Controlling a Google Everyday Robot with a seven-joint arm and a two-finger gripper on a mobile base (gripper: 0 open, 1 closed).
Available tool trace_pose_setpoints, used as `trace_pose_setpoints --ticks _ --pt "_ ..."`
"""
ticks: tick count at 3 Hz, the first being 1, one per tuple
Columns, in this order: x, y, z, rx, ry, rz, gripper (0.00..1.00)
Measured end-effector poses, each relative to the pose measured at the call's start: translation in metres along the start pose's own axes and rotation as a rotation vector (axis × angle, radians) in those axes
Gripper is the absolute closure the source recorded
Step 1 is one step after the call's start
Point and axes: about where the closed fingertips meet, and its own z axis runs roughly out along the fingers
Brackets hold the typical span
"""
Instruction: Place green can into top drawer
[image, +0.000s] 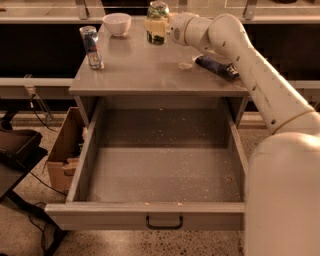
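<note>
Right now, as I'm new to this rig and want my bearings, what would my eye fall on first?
The wide grey top drawer stands pulled open and empty in the foreground. Behind it, at the back of the cabinet top, the white arm reaches in from the right, its gripper closed around the green can. A blue-red-silver can and a white bowl stand at the back left.

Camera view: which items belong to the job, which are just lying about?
Job: green can, held by the tool over the back of the cabinet top; top drawer, open.
Lying about: blue-red-silver can, white bowl, dark packet, cardboard box on the floor.
</note>
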Motion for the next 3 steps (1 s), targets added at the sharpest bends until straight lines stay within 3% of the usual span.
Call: trace_pose_setpoints --ticks 1,2,3 --pt "-0.043 0.032 -0.065 -0.012 -0.051 -0.005 1.0" --pt "-0.017 0.075 -0.116 -0.083 -0.01 0.031 1.0" --pt "0.08 0.138 -0.16 -0.208 0.121 0.085 1.0"
